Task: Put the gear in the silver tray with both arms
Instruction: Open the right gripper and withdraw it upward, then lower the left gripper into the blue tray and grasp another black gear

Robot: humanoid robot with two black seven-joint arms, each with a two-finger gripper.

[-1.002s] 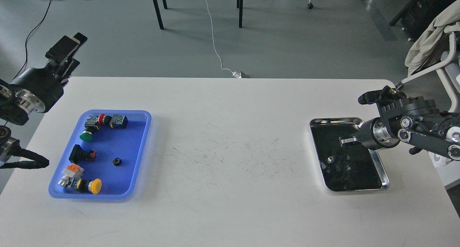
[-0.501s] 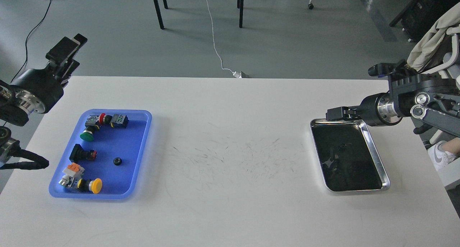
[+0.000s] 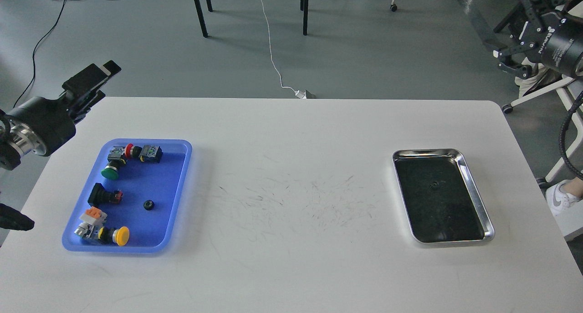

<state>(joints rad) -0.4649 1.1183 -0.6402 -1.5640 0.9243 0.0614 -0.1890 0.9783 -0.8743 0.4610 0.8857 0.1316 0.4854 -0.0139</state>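
Note:
A small black gear lies in the blue tray on the left of the white table. The silver tray sits on the right, with a small dark round thing on its reflective bottom. My left gripper hovers above the table's far left corner, beyond the blue tray; its fingers stand wide open and hold nothing. My right gripper is raised high at the top right, off the table and far from the silver tray. It is dark against the background, and its fingers are wide open.
The blue tray also holds several push-button switches: a green one, a yellow one, a red one. A chair with cloth stands at the right edge. Table legs and cables lie on the floor behind.
My right arm has lifted from over the silver tray up and back to the top right, off the table. My left gripper has tilted slightly lower and to the right.

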